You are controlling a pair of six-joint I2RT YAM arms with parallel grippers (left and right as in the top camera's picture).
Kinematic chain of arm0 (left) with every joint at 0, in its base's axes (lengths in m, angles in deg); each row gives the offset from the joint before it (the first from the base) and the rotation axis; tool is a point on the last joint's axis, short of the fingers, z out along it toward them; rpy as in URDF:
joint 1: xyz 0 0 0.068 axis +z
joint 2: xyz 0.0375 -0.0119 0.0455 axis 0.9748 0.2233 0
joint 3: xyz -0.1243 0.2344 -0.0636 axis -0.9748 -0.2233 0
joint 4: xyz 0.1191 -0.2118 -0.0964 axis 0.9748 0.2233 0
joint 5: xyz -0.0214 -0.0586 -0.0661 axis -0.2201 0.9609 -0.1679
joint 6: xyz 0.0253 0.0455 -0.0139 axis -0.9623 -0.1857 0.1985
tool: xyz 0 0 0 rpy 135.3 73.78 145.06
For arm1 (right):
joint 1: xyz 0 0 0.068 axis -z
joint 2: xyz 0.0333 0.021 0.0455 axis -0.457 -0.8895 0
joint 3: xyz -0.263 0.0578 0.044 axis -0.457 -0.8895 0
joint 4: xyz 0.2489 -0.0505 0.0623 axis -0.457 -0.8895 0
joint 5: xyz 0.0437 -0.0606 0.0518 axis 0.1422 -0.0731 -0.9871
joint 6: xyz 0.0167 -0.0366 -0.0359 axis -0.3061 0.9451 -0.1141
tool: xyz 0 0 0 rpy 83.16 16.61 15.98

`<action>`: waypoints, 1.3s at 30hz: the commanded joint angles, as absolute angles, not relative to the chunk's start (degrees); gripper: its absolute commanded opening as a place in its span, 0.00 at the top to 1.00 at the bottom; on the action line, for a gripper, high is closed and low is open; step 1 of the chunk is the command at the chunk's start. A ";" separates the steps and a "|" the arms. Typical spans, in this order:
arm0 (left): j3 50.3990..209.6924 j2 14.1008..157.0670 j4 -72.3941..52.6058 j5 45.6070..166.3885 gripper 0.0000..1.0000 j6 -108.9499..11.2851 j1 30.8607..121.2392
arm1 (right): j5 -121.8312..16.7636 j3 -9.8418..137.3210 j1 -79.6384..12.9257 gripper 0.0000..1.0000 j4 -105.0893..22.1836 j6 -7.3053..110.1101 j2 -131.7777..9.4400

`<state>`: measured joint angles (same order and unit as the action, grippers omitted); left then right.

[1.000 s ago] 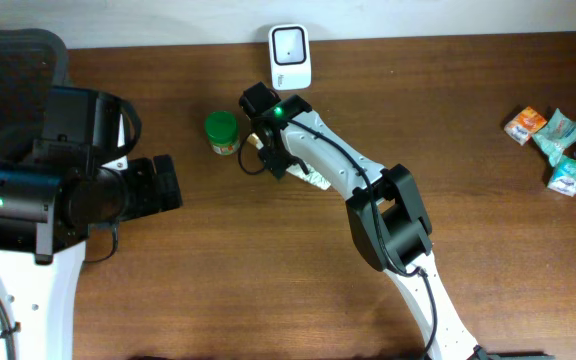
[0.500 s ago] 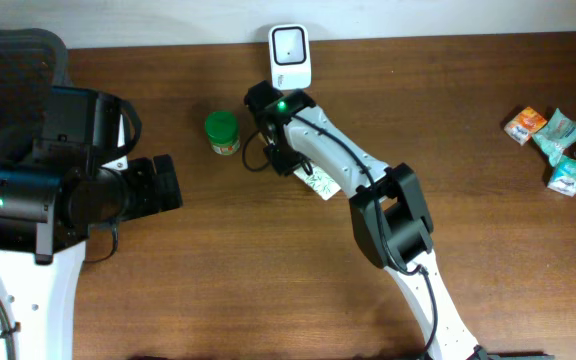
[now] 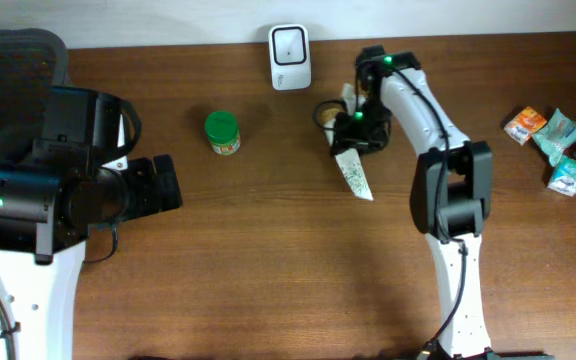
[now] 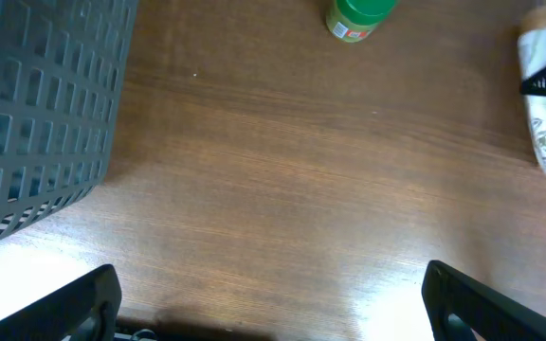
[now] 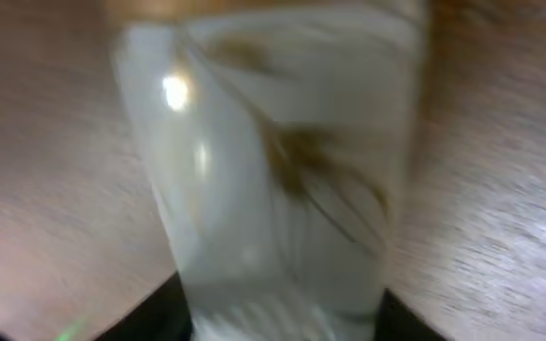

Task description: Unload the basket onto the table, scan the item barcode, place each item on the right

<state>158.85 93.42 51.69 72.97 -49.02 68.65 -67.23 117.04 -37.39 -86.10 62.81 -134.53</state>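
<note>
Relocated: right tool [image 3: 353, 137], gripping white leaf-printed sachet [image 3: 355, 176], now right of white box scanner [image 3: 290, 44]. I see the sachet's length pointing away from it.

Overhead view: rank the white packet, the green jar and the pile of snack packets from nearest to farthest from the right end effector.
1. white packet: gripped by the right end effector, hanging just below it in the picture.
2. green jar: off toward the left arm's side.
3. snack packets: at the picture's right edge, clearly farthest.
</note>
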 commanded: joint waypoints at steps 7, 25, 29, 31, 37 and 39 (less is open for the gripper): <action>159.05 92.76 51.60 72.75 0.01 -48.43 68.65 | -64.52 116.97 -37.80 0.30 -88.65 64.14 -130.09; 159.07 92.76 51.60 72.78 0.01 -48.43 68.65 | -30.16 117.15 -55.66 0.30 -83.54 44.23 -126.66; 159.05 92.76 51.60 72.75 0.01 -48.43 68.65 | -21.86 117.15 -59.68 0.30 -81.68 39.27 -127.41; 159.07 92.76 51.60 72.78 0.01 -48.43 68.65 | -16.98 117.13 -61.19 0.30 -81.75 36.87 -128.32; 159.05 92.76 51.60 72.75 0.01 -48.43 68.65 | -6.93 114.26 -62.92 0.29 -81.88 30.38 -130.62; 159.05 92.76 51.60 72.75 0.01 -48.43 68.65 | -6.23 111.88 -62.70 0.28 -80.35 29.85 -130.62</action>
